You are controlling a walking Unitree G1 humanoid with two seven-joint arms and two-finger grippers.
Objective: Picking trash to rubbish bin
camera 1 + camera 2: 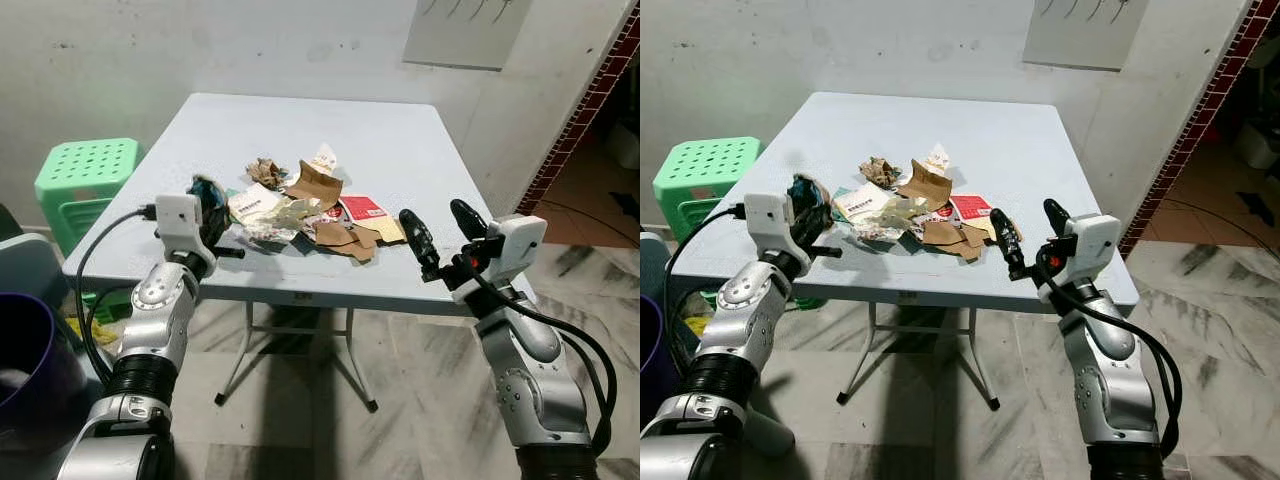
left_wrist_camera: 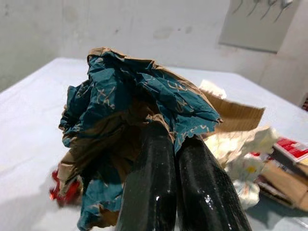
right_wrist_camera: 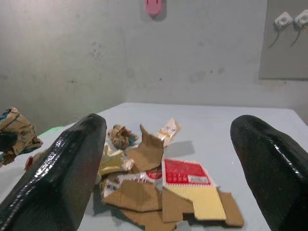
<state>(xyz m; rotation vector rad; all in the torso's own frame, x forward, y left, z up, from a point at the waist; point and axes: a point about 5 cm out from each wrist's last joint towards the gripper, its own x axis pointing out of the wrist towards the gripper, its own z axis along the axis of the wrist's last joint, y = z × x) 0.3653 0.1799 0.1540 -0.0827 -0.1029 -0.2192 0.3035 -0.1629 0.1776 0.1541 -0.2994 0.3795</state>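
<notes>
Two hands hover at the near edge of the pale surface point(image 1: 400, 150). The left hand point(image 1: 208, 215) is clenched on a crumpled blue-and-brown wrapper point(image 2: 130, 106), held just above the surface's left corner. The right hand point(image 1: 442, 228) is released, fingers spread wide, near the trash pile point(image 1: 315, 215) of torn cardboard and paper mid-surface.

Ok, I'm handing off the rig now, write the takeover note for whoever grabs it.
Left gripper: shut on a crumpled teal-and-brown wrapper, held above the table's left front edge.
Right gripper: open, holding nothing, at the right front edge, facing the trash pile.
Purple bin: on a grey-blue chair, left of the robot.
Done: one piece picked.
Left: bin it, then clear the pile.
</notes>
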